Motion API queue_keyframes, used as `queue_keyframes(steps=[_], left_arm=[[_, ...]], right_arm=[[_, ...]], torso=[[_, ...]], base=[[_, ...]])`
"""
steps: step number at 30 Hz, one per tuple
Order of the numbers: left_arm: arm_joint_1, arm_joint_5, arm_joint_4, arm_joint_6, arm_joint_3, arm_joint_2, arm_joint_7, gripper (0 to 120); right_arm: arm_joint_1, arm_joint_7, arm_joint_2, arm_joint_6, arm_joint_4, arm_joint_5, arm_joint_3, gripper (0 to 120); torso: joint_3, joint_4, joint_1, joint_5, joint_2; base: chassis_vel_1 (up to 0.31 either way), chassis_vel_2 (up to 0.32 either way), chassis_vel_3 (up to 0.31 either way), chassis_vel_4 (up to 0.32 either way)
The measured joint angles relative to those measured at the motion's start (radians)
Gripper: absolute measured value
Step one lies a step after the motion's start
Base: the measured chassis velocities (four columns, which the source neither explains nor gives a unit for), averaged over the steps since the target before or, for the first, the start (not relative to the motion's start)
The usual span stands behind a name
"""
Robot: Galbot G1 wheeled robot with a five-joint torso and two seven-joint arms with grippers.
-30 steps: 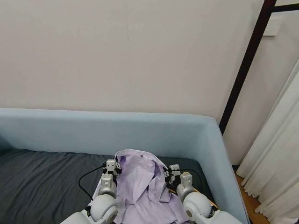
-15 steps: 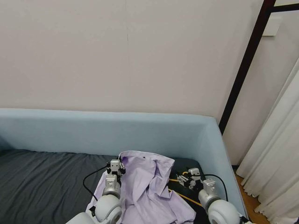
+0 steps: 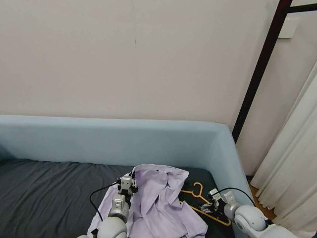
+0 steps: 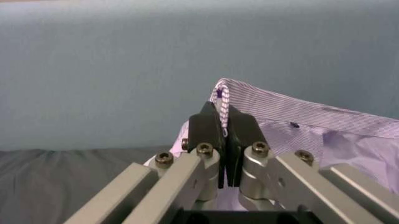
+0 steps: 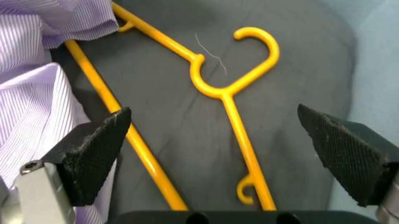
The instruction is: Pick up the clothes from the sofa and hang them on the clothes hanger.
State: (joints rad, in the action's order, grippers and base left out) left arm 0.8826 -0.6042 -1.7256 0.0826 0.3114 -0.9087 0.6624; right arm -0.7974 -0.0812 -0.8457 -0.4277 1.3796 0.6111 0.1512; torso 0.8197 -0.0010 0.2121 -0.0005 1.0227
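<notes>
The left pincer (image 3: 127, 184) is at the rear left edge of the lilac striped shirt (image 3: 159, 201), which sits in a crumpled heap on the dark grey seat cushion (image 3: 44, 193) of the pale blue sofa (image 3: 148, 139), near the sofa's right end. In the left wrist view the pincer (image 4: 223, 117) has its two black fingers pressed together on a fold of the shirt (image 4: 324, 126). A narrow loop of striped cloth stands up just above the fingertips, with the sofa's back behind it.

The right pincer (image 3: 214, 198) is low over the cushion on the right side, just beside the shirt and close to the sofa's right arm. In the right wrist view the pincer (image 5: 213, 112) stands spread wide apart, one black finger (image 5: 93, 154) next to the shirt (image 5: 31, 107) and the other well across from it, and nothing is between them.

A yellow hanger (image 5: 231, 88) lies flat on the cushion between those fingers. One long bar runs under the shirt's edge, while the hook is bare on the grey cloth. In the head view the hanger (image 3: 200, 196) lies between the shirt and the right pincer.

A plain pale wall (image 3: 133, 59) rises behind the sofa, and a white curtain (image 3: 297, 163) hangs at the far right.
</notes>
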Motion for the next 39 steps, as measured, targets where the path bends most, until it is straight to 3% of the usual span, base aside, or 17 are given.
queue_keyframes(steps=[10,17,22,39], left_arm=[[0.049,0.002,-0.033,0.02,-0.025,0.012,-0.015,0],[0.056,0.009,-0.049,0.025,-0.036,0.018,-0.019,0],[0.055,0.017,-0.047,0.031,-0.049,0.007,-0.023,0],[0.067,0.023,-0.056,0.036,-0.051,0.006,-0.024,0]], right_arm=[[0.137,-0.191,-0.064,0.042,-0.233,0.003,0.08,100],[0.203,-0.321,-0.122,0.116,-0.463,-0.106,0.098,99],[0.234,-0.348,-0.136,0.149,-0.535,-0.142,0.119,94],[0.268,-0.389,-0.171,0.166,-0.603,-0.171,0.123,31]], torso=[[0.0,-0.0002,0.0,-0.0003,0.0],[0.0,-0.0003,0.0,-0.0002,0.0],[0.0,-0.0005,0.0,-0.0004,0.0],[0.0,-0.0001,0.0,-0.0003,0.0]], base=[[0.0,0.0,0.0,0.0],[0.0,0.0,0.0,0.0],[0.0,0.0,0.0,0.0],[0.0,0.0,0.0,0.0]])
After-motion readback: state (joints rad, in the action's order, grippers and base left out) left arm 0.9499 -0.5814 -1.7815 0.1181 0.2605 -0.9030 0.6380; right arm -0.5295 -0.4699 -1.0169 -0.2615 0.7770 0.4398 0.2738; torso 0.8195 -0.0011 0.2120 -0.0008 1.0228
